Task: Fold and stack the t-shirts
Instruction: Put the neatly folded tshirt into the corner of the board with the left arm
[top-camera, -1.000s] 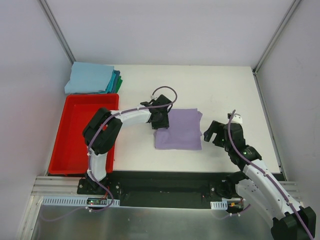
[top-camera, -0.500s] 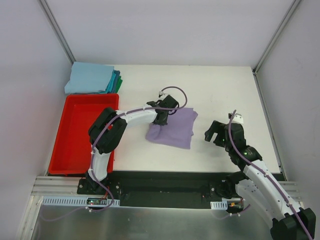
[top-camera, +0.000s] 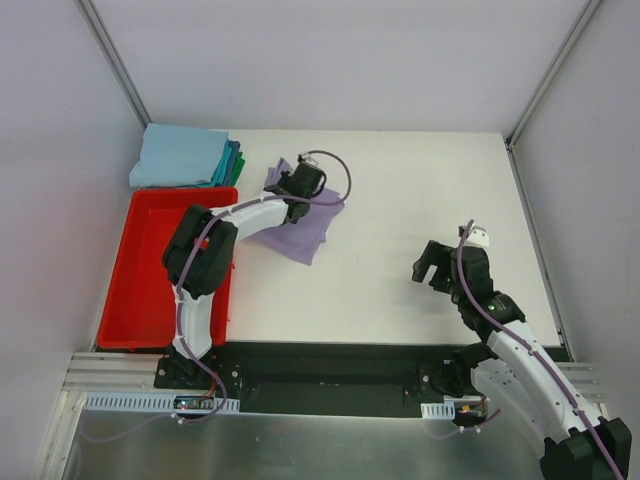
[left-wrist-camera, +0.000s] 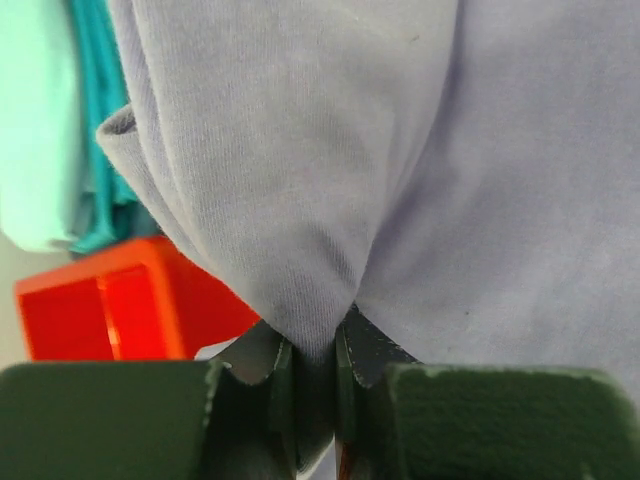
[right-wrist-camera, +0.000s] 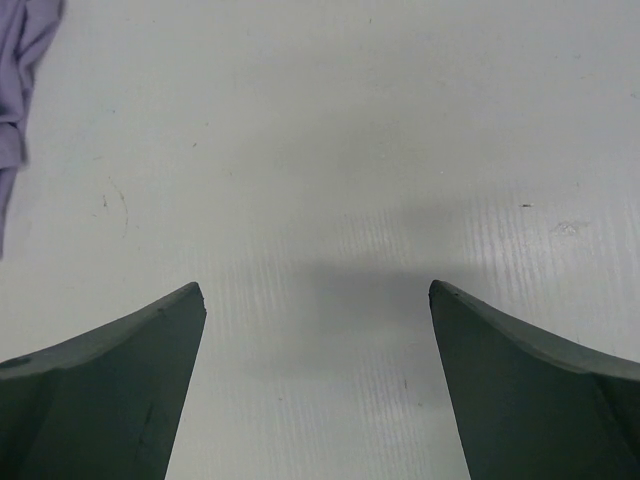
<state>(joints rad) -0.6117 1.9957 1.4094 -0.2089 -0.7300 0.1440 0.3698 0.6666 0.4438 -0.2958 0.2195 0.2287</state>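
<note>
Lavender t-shirt (top-camera: 308, 228) has travelled since a second ago: from mid-table it now trails bunched just left of centre, a short way right of the blue, teal and green stack (top-camera: 180, 157). Your left gripper (top-camera: 290, 184) stays clamped on a pinch of its fabric. Your right gripper (top-camera: 432, 268), fingers spread wide, hovers over the bare white table (top-camera: 420, 180). Pale walls (top-camera: 330, 60) enclose it, and the red bin (top-camera: 181, 192) sits at the left edge.
</note>
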